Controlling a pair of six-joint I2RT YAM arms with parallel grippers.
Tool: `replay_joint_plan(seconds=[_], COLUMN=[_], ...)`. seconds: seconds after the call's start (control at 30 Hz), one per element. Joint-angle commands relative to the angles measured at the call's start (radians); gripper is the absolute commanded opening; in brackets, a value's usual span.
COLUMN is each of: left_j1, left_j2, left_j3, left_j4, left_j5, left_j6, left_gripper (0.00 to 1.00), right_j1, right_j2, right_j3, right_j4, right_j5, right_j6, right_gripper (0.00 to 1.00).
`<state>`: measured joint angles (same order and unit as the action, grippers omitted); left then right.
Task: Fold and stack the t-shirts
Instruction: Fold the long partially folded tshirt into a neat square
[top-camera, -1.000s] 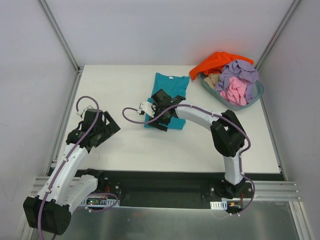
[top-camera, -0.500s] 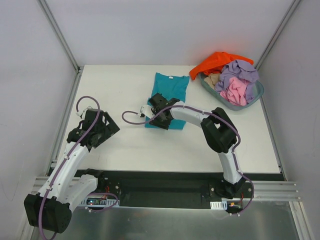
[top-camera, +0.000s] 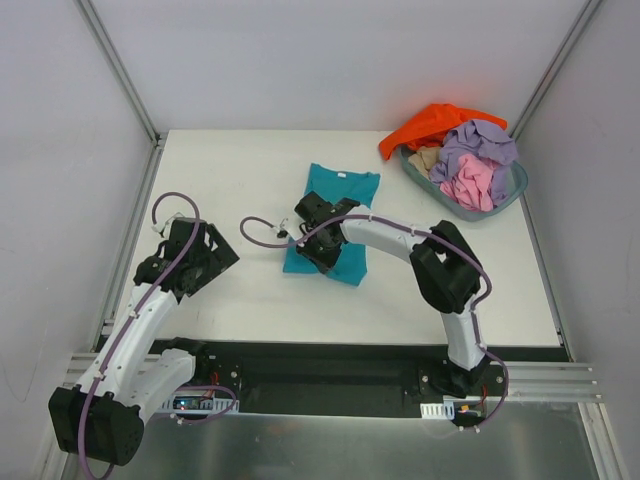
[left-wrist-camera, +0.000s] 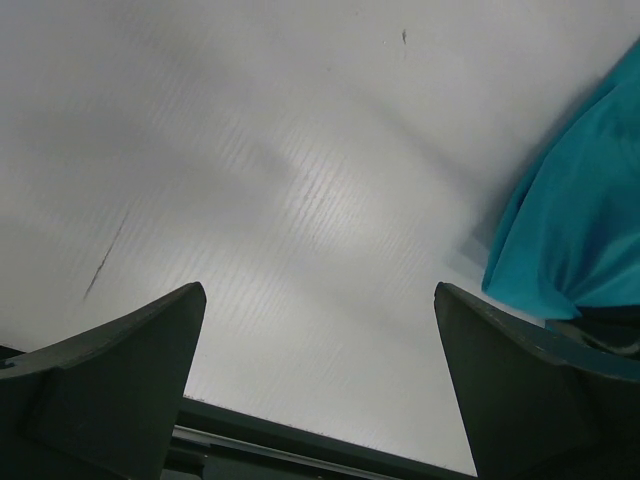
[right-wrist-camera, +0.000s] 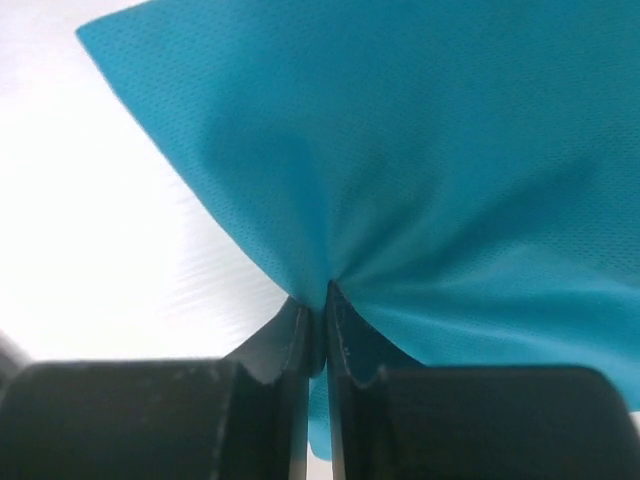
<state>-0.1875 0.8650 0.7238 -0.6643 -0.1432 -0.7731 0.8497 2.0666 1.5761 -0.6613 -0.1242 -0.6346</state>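
A teal t-shirt (top-camera: 340, 200) lies partly folded on the white table (top-camera: 230, 180), its white neck tag toward the back. My right gripper (top-camera: 312, 242) is shut on the shirt's near edge; in the right wrist view the teal cloth (right-wrist-camera: 420, 170) bunches into the pinch between my right gripper's (right-wrist-camera: 322, 300) jaws. My left gripper (top-camera: 222, 258) stands open over bare table at the left, well apart from the shirt. In the left wrist view its fingers (left-wrist-camera: 130, 370) are spread wide with nothing between them, and the teal shirt (left-wrist-camera: 580, 240) shows at the right edge.
A grey-blue basin (top-camera: 510, 190) at the back right holds lavender (top-camera: 480, 145), pink (top-camera: 470, 182) and beige (top-camera: 427, 158) shirts, with an orange shirt (top-camera: 430, 125) draped over its far rim. Metal frame rails run along the table's left side and near edge.
My right gripper has closed on the teal shirt's near edge and pulled it slightly toward me, skewing the shirt. The left arm has barely moved.
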Motion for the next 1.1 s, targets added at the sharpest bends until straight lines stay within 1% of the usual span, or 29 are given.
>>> replay_joint_plan(seconds=[0.0, 0.03, 0.07, 0.1, 0.13, 0.17, 0.23, 0.33, 0.43, 0.6, 0.93, 1.07], left_j1=[0.014, 0.014, 0.014, 0.014, 0.014, 0.014, 0.014, 0.016, 0.016, 0.016, 0.016, 0.016], left_j2=[0.017, 0.019, 0.017, 0.014, 0.012, 0.009, -0.001, -0.012, -0.009, -0.008, -0.008, 0.014], left_j3=[0.02, 0.023, 0.025, 0.025, 0.02, 0.019, 0.011, 0.003, 0.006, 0.009, 0.008, 0.012], left_j4=[-0.011, -0.012, -0.011, -0.011, -0.011, -0.011, -0.012, -0.011, -0.012, -0.012, -0.011, -0.011], left_j5=[-0.038, -0.032, -0.029, -0.027, -0.026, -0.025, -0.025, -0.021, -0.016, -0.009, 0.001, 0.005], left_j6=[0.011, 0.012, 0.015, 0.017, 0.017, 0.02, 0.02, 0.017, 0.017, 0.021, 0.02, 0.017], left_gripper=[0.99, 0.99, 0.99, 0.99, 0.99, 0.99, 0.99, 0.99, 0.99, 0.99, 0.99, 0.99], right_j1=[0.078, 0.086, 0.092, 0.094, 0.098, 0.101, 0.1, 0.1, 0.091, 0.043, -0.077, -0.129], right_j2=[-0.17, -0.186, -0.219, -0.239, -0.259, -0.304, -0.341, -0.388, -0.387, -0.341, -0.26, -0.226], right_j3=[0.01, 0.015, 0.021, 0.012, 0.002, -0.004, -0.008, -0.001, 0.015, 0.033, 0.01, 0.012], right_j4=[-0.158, -0.2, -0.214, -0.222, -0.224, -0.225, -0.236, -0.245, -0.259, -0.258, -0.195, -0.19], right_j5=[-0.239, -0.305, -0.345, -0.389, -0.47, -0.503, -0.573, -0.6, -0.618, -0.626, -0.712, -0.715], right_j6=[0.208, 0.231, 0.284, 0.305, 0.321, 0.344, 0.366, 0.394, 0.409, 0.418, 0.45, 0.423], right_gripper=[0.08, 0.07, 0.08, 0.07, 0.07, 0.06, 0.06, 0.07, 0.07, 0.07, 0.07, 0.11])
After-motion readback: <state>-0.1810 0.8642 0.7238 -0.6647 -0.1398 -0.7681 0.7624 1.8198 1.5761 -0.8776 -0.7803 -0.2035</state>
